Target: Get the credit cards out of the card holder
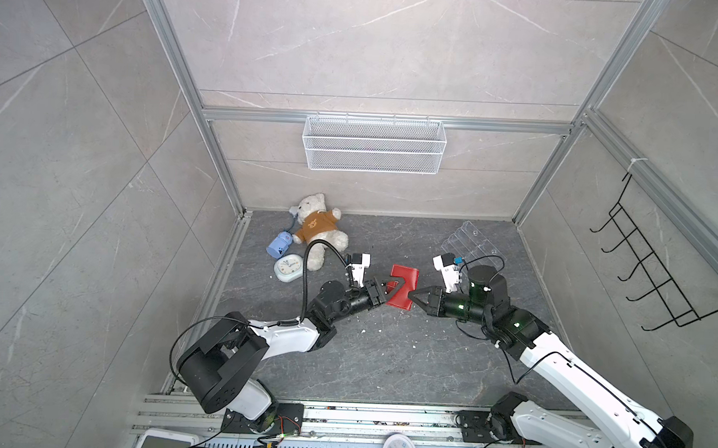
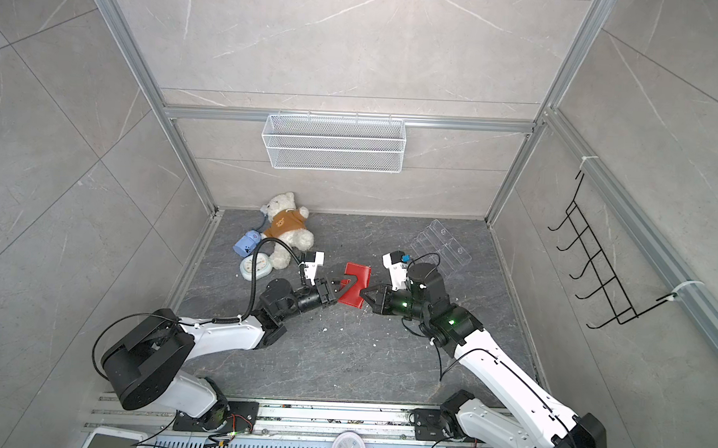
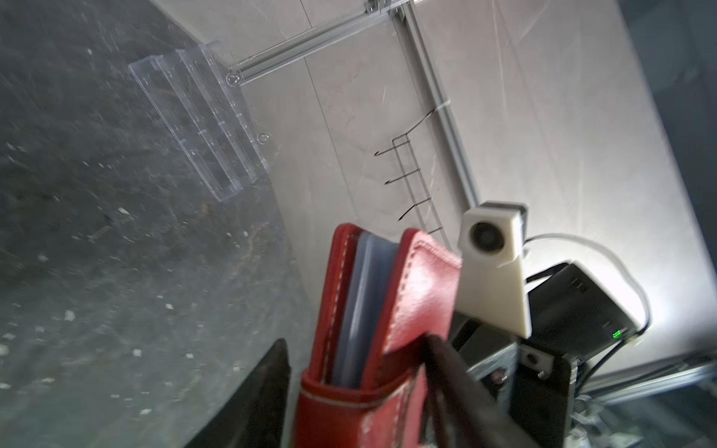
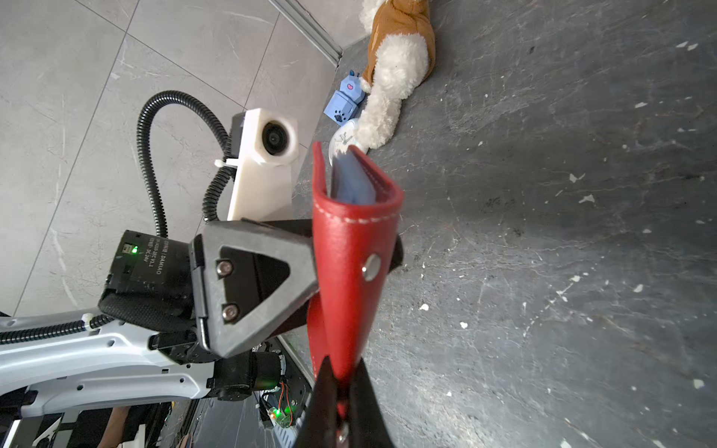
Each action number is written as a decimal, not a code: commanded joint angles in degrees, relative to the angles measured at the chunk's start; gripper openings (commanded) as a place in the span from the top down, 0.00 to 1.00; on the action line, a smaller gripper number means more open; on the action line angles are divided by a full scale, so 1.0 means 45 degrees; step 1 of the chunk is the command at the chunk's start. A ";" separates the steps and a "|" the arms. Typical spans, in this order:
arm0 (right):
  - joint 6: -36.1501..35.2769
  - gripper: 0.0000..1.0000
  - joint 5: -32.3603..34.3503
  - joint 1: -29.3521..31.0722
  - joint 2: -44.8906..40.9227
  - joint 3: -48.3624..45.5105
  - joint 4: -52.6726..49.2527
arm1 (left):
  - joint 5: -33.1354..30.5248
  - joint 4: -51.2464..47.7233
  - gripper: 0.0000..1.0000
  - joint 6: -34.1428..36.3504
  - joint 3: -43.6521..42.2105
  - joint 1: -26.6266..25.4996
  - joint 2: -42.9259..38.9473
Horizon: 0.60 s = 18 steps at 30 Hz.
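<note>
The red card holder [image 1: 404, 289] [image 2: 356, 285] hangs above the dark floor between both arms, folded, with its snap stud facing the right wrist camera. My right gripper [image 1: 409, 296] [image 4: 341, 364] is shut on its lower edge. My left gripper [image 1: 392, 292] [image 3: 355, 341] straddles the card holder [image 3: 388, 310]. One finger lies against the red cover. The other stands a thin gap off it, so the jaws are open. Pale blue sleeves [image 4: 355, 182] show inside the fold. The credit cards are hidden.
A teddy bear [image 1: 317, 231], a blue toy [image 1: 279, 244] and a small white clock [image 1: 289, 267] lie at the back left. A clear acrylic rack [image 1: 469, 242] sits at the back right. A wire basket [image 1: 373, 144] hangs on the back wall and a black hook rack [image 1: 655, 267] on the right wall.
</note>
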 commanded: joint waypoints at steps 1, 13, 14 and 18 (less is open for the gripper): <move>0.0040 1.00 -0.0659 0.0064 0.0013 0.0260 0.0312 | -0.0040 0.0795 0.66 0.0026 -0.0043 0.0074 -0.0113; 0.1191 0.16 0.0596 0.0053 -0.1068 -0.0328 0.0238 | -0.0145 -0.0907 1.00 0.0568 0.0208 0.0080 -0.1043; 0.1389 0.15 0.0597 0.0045 -0.1209 -0.0436 0.0409 | -0.0155 -0.0848 1.00 0.0529 0.0208 0.0065 -0.1044; 0.2310 0.15 0.0139 0.0038 -0.1647 -0.1192 0.1565 | -0.0283 -0.0374 1.00 0.0188 0.0189 0.0071 -0.1024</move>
